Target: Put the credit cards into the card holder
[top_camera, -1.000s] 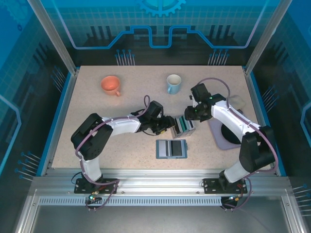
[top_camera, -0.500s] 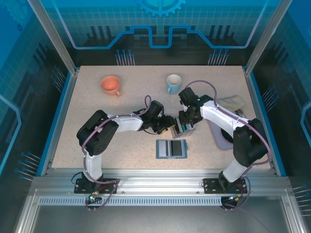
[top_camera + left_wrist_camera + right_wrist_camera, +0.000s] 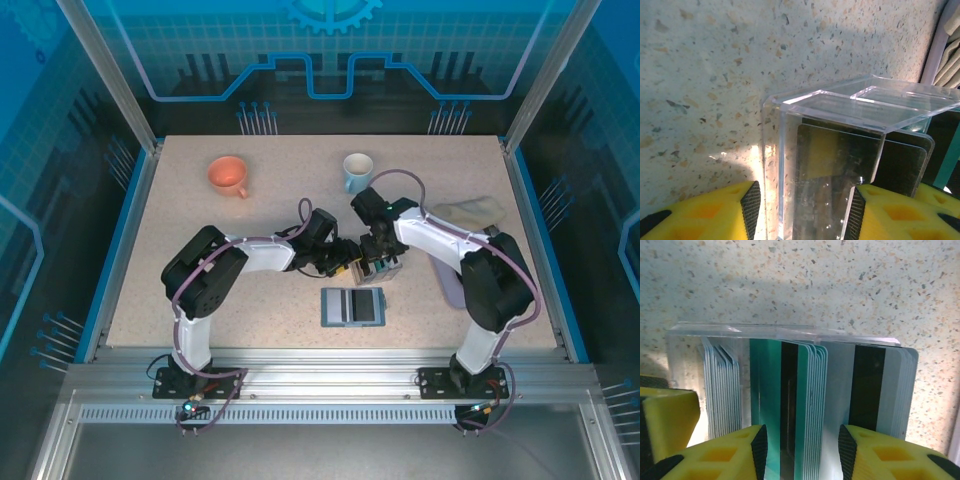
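Note:
The credit cards stand upright as teal, dark-striped and white stacks in a clear slotted rack at mid table. My right gripper is open, pointing down over the rack. Its pads straddle the teal stack, with a gap left at the right pad. A white stack with a dark stripe stands just to the right. My left gripper is half open around the rack's clear end wall, from the left side. The teal-blue card holder lies open flat on the table just in front of the rack.
An orange cup and a pale blue mug stand at the back. A grey mat and a folded cloth lie to the right. A yellow finger of the left gripper sits beside the rack.
My right arm swung left from beside the rack to over it, and its fingers came down around the teal cards. The left gripper stayed at the rack.

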Motion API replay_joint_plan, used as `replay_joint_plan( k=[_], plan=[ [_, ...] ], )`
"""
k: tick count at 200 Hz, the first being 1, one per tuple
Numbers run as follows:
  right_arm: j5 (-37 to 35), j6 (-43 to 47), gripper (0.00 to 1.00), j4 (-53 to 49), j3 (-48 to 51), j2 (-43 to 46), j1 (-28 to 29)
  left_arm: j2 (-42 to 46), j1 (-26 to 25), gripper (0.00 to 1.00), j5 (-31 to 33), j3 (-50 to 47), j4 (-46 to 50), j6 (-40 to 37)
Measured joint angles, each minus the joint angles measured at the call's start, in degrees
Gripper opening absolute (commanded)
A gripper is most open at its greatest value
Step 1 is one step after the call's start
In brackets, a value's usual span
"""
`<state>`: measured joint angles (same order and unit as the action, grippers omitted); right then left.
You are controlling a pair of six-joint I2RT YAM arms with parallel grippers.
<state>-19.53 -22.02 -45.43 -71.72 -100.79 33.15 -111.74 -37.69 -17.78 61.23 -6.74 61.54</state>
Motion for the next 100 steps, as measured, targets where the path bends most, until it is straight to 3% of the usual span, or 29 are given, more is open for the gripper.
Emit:
replay_joint_plan(
  k=[42, 100],
  plan=[
    [-6.93, -0.46, 0.40, -2.01, -0.81, -0.87, 2.19, 0.00, 0.00, 0.48, -0.09, 0.00, -0.07, -0.02],
    [-8.96, -0.42, 0.33, -2.40, -1.16, -0.81, 2.86, 0.00, 0.00, 0.48, -0.11, 0.00, -0.11, -0.02]
  ],
)
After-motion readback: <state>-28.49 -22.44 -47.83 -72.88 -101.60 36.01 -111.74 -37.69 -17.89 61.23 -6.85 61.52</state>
